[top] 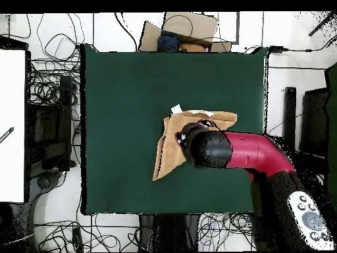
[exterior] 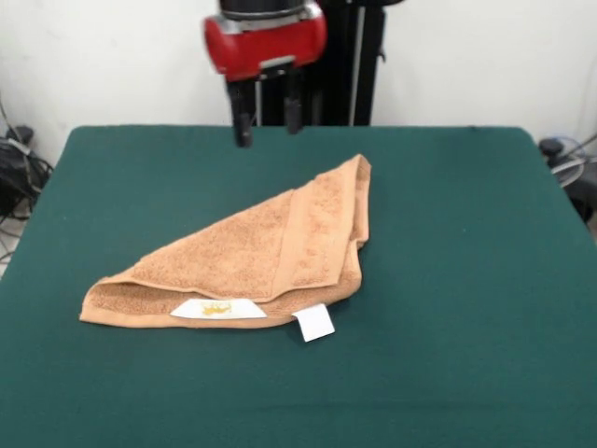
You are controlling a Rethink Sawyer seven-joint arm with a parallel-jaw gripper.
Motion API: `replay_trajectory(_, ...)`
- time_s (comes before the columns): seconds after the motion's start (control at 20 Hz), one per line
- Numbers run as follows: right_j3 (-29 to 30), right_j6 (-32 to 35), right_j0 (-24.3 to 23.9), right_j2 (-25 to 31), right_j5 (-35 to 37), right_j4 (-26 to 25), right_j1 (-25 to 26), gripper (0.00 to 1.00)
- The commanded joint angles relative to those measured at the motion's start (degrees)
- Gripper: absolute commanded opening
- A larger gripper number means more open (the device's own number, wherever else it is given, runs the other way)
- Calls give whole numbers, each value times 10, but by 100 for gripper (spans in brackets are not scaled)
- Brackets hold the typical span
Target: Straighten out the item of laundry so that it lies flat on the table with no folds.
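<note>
Towel [exterior: 270, 252] lies below and nearer the camera than the pincer [exterior: 268, 117], mid-tabletop [exterior: 466, 280], folded diagonally into a rough triangle, one corner pointing up toward the pincer. Pincer hangs clear above it, fingers spread with a gap, holding nothing; likely poised to pick a corner. Orange-tan terry, woven border band across the top flap. Two white tags [exterior: 314, 322] at the near edge, one marked yellow.

A robotics lab is indicated. A green-topped table [top: 131, 132] is set against a bare white wall [exterior: 485, 56], with a red and black robot arm [top: 253, 153] mounted behind it. Tangled cables [top: 56, 85] are strewn across the pale floor, and a cardboard box [top: 187, 29] is left at the table's edge.
</note>
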Motion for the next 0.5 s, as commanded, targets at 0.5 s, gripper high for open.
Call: replay_trajectory(0.5,55,246,122,-135,-69,20,10,100)
